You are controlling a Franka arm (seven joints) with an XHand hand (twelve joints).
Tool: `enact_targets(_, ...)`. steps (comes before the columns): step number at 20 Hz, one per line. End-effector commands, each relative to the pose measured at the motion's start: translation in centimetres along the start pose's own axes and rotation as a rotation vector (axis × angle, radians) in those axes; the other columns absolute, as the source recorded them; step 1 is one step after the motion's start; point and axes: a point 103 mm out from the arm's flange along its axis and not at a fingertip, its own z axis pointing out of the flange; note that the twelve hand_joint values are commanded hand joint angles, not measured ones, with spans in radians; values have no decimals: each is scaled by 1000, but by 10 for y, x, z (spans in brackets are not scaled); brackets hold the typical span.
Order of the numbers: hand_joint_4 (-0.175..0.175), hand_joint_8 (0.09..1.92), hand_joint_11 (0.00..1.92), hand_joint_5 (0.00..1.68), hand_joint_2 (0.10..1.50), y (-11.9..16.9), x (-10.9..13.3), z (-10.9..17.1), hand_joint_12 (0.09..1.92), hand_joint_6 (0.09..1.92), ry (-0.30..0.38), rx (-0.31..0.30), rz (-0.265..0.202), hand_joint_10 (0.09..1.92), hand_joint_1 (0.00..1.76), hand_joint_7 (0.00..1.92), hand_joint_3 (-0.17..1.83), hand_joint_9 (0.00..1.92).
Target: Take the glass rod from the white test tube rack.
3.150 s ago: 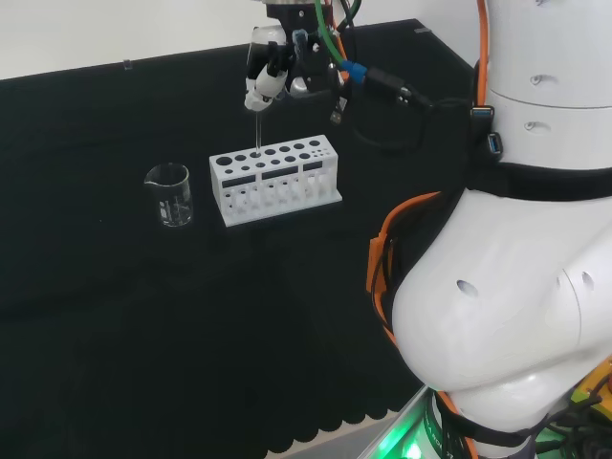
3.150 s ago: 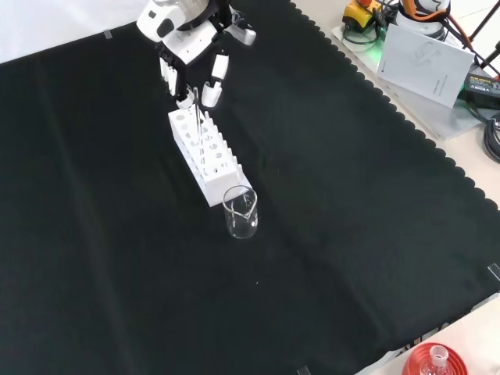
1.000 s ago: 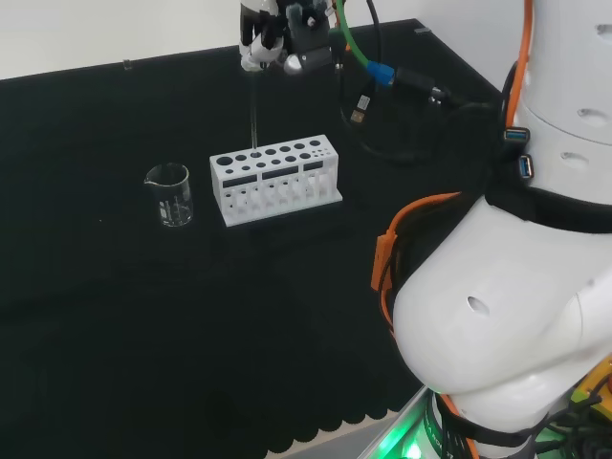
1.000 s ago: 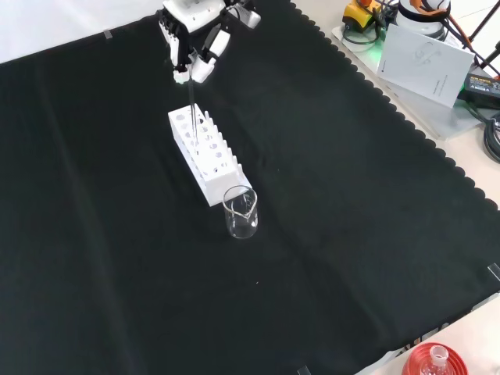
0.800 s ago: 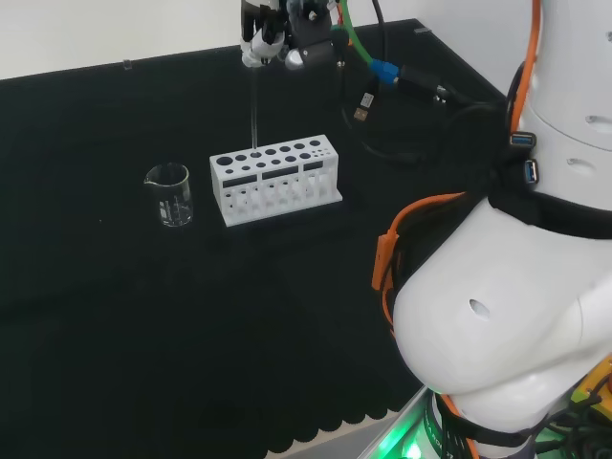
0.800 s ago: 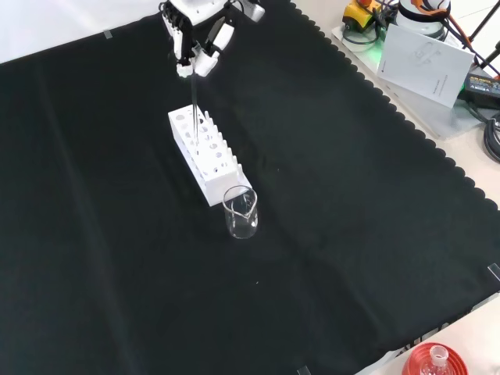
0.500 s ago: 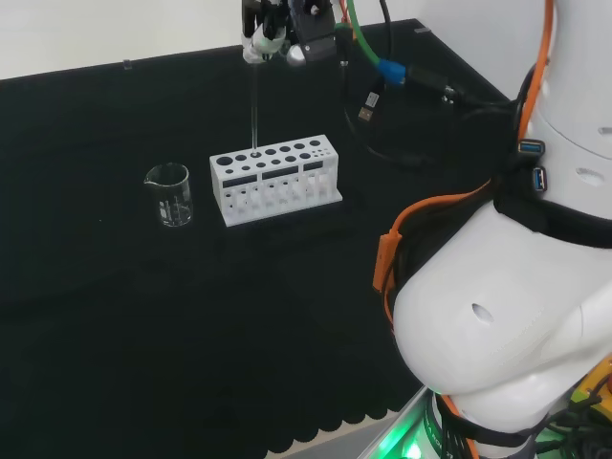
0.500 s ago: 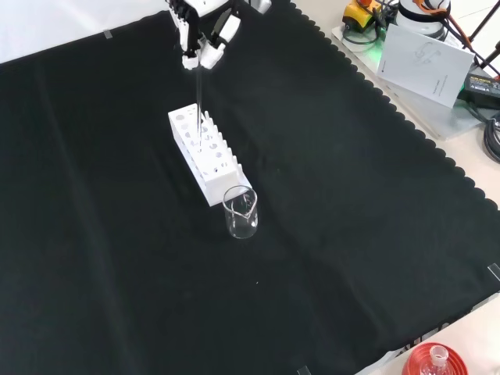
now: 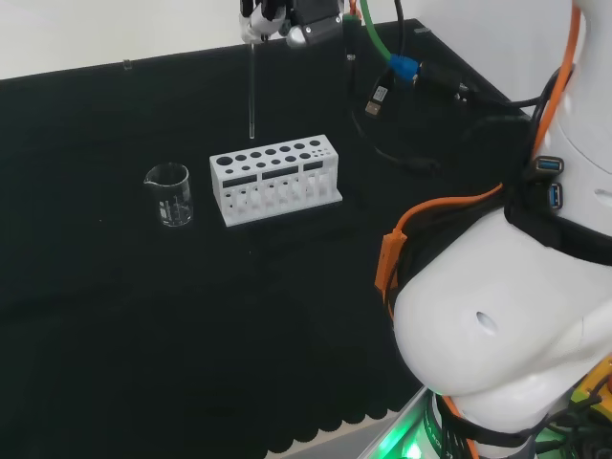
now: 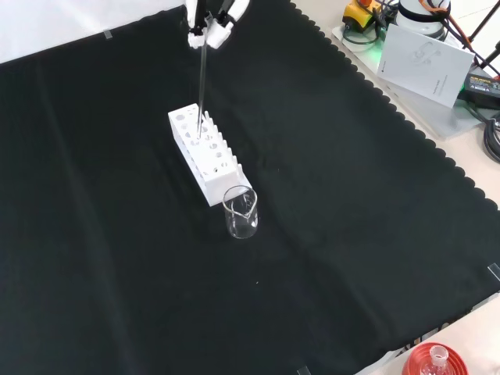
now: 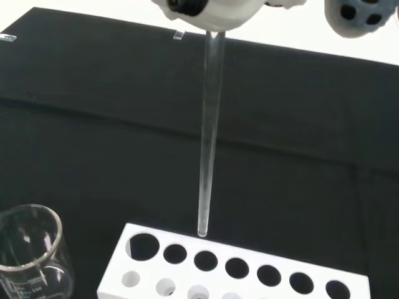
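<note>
The hand is at the top edge of the front view, and its fingers are pinched on the upper end of the glass rod. The rod hangs upright below the fingers. In the head view the hand is also at the top edge, and the rod ends in the air a little above the white test tube rack, with black cloth visible between the tip and the rack's top. The front view does not show this gap: there the lower end of the rod lies across the rack. The wrist view gives the closest look, with the rod coming down from the blurred white hand and its tip just above the back row of holes of the rack, free of them.

Half a second ago the tip was still at the level of the holes in the head view; now it is lifted out, and the hand is higher in both views.

On the cloth there is one rack and one empty glass beaker, which stands near the left end of the rack in the head view. There is one rod.
</note>
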Motion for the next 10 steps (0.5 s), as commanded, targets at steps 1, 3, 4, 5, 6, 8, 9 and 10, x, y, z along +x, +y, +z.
enact_targets(1,-175,100,1648,1408,1021,-2,14,-7,414,135,-8,-7,-20,290,1332,1598,-175,1692)
enact_targets(3,-175,98,1649,1409,1020,-2,19,-7,414,133,-8,-7,-27,290,1332,1598,-175,1693)
enact_targets(4,-175,97,1649,1410,1020,-2,21,-6,414,131,-7,-9,-29,290,1332,1599,-175,1693)
enact_targets(5,-175,97,1649,1411,1020,-2,23,-6,414,130,-7,-9,-30,290,1332,1599,-175,1693)
enact_targets(6,-175,96,1649,1411,1020,-3,25,-5,414,129,-6,-7,-33,290,1332,1600,-175,1693)
enact_targets(8,-175,94,1649,1412,1020,-3,27,-5,413,126,-9,-11,-41,290,1332,1600,-175,1693)
enact_targets(9,-175,94,1649,1413,1020,-2,30,-6,413,125,-9,-14,-45,289,1332,1601,-175,1693)
enact_targets(10,-175,93,1649,1413,1020,-3,30,-6,413,125,-9,-14,-44,289,1332,1601,-175,1694)
